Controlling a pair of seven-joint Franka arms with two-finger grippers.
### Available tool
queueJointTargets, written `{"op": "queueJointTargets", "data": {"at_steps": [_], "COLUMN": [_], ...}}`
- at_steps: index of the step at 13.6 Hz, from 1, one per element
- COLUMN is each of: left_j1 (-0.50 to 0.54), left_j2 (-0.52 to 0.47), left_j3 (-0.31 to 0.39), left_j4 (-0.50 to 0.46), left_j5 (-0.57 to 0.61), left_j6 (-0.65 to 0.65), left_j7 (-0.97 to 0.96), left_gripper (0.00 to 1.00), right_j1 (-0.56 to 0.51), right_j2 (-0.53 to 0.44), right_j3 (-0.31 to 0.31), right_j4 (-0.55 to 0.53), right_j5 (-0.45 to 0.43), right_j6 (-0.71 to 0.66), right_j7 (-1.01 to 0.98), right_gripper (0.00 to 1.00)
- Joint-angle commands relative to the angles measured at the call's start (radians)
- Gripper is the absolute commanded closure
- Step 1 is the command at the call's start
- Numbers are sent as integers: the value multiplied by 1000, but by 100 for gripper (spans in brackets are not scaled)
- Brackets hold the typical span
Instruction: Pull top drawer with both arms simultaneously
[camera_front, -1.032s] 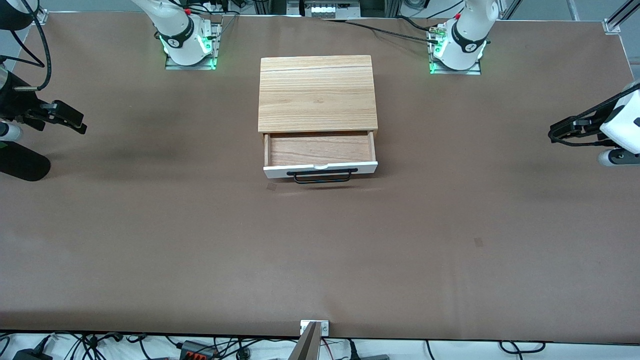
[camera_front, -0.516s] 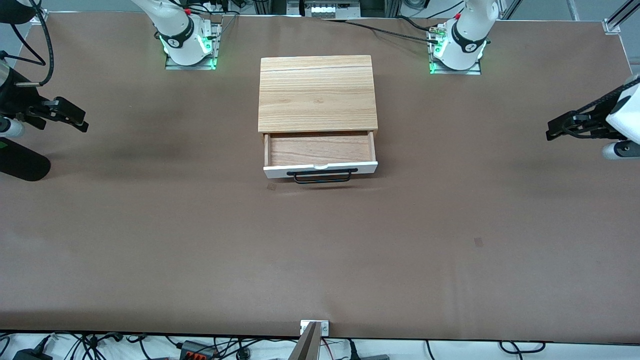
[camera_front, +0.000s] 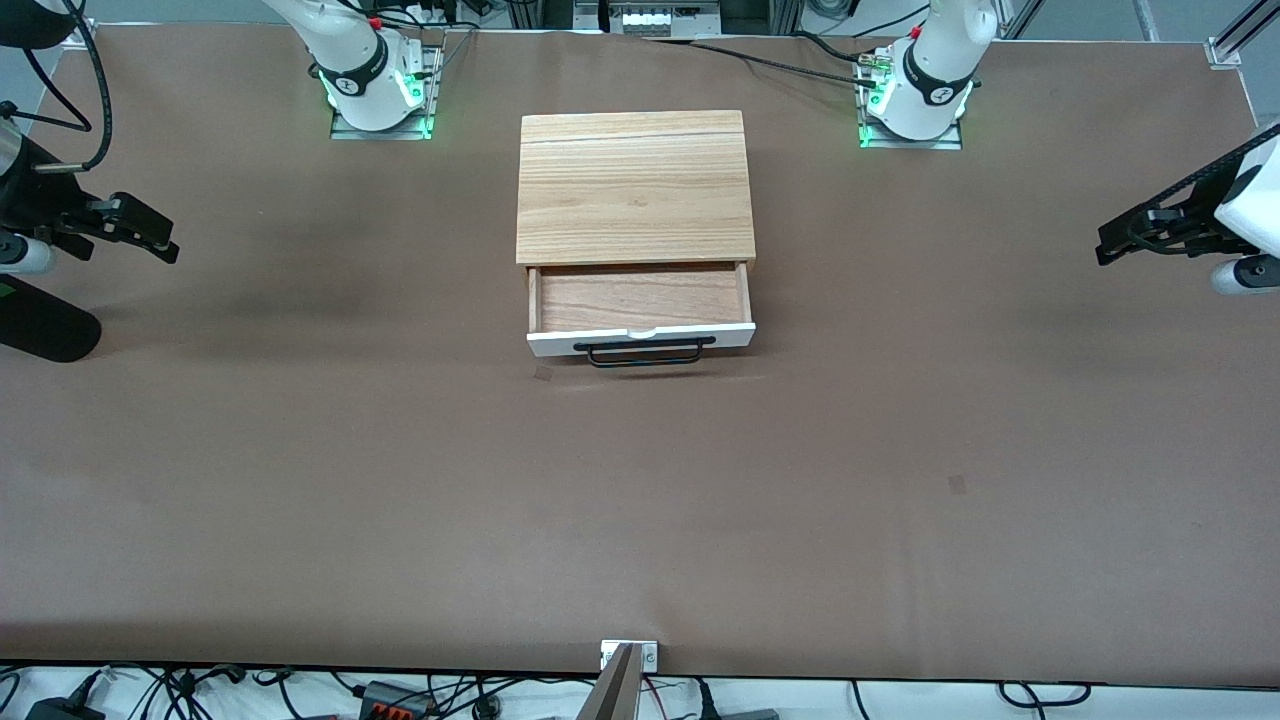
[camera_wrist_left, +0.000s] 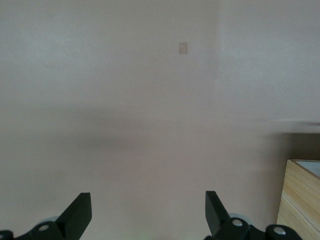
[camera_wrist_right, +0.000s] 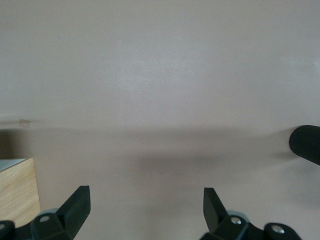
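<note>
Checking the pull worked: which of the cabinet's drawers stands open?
The top drawer, pulled out under the light-wood top panel with its wood inside showing; no other drawer sticks out.

White-fronted top drawer (camera_front: 640, 338), black handle (camera_front: 645, 352), light-wood cabinet top (camera_front: 635, 187), brown table (camera_front: 640, 500).

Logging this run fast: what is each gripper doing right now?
Left gripper: open, holding nothing, over bare table.
Right gripper: open, holding nothing, over bare table.
</note>
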Motion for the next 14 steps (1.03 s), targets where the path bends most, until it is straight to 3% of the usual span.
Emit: {"op": "queueJointTargets", "data": {"at_steps": [1,8,11,13,14], "left_j1": [-21,-17,-18,-15,-15], "left_j2": [-28,-25,-25,-22,-19], "left_j3": [8,6,5,14,17], "left_j4": [-27,-24,-22,-22,-21], "left_j5": [-11,-13,-19,-138,-135], "left_j6": [6,8,11,14,14], "left_j7": [4,-4,-4,-16,-15], "left_gripper": [0,0,0,0,0], "right_j1": [-1,-17,-39,-34,-33], "right_j2": [-12,-5,-2,-2,-2], "right_j3": [3,6,35,35,35], "right_j4": [-12,-8,-8,-8,-8], "right_j5": [-12,-11,-11,-11,-11], "right_j6": [-8,-2,-4,-8,-10], "right_j7": [-14,-16,-16,-17,-17], "right_gripper": [0,0,0,0,0]}}
